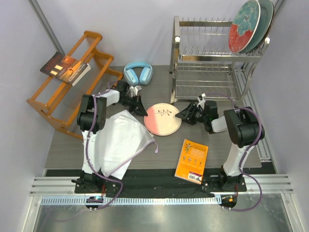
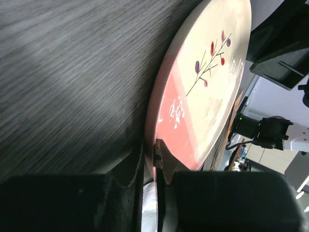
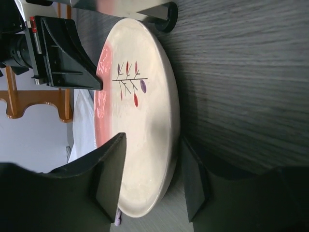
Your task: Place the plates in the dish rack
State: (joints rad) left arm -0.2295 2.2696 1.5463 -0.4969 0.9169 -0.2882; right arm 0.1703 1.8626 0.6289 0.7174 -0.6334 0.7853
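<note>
The pink-and-cream plate with a sprig (image 1: 162,119) lies mid-table. My left gripper (image 1: 140,109) is shut on its left rim; the left wrist view shows the plate (image 2: 207,87) pinched between the jaws (image 2: 155,159). My right gripper (image 1: 186,114) is open, its fingers straddling the plate's right rim without touching it, as the right wrist view shows (image 3: 154,179) around the plate (image 3: 140,121). The silver dish rack (image 1: 212,63) stands at the back right. In its upper tier stand the teal-and-red plate (image 1: 243,26) and a greenish plate (image 1: 265,17) behind it.
An orange wooden rack (image 1: 72,82) with books stands at the back left. Light blue headphones (image 1: 138,72) lie behind the plate. A white cloth (image 1: 120,140) lies by the left arm. An orange book (image 1: 191,161) lies near the right arm's base.
</note>
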